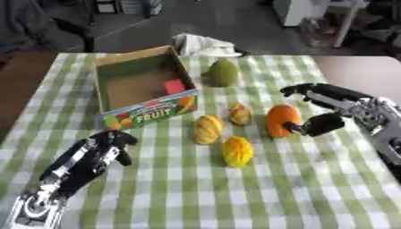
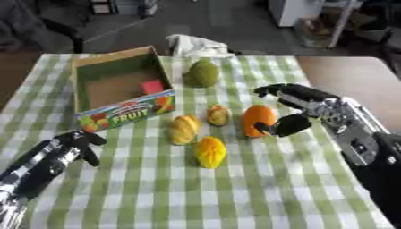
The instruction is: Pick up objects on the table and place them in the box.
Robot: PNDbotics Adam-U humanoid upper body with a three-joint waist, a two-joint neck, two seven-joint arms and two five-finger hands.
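One orange fruit (image 1: 281, 119) near the table's (image 1: 329, 188) right edge sat inside the right hand's (image 1: 333, 107) wide-open fingers, not gripped yet, so closing and lifting toward the box (image 1: 145, 87) probably came next.

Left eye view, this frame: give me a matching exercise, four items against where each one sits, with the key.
Items:
1. red block
2. green fruit
3. orange fruit
4. left robot hand

Places:
A. beside the right robot hand's thumb
B. inside the fruit box
C. near the lower left corner
D. on the cloth, right of the box's far end

Pairs: 1-B, 2-D, 3-A, 4-C
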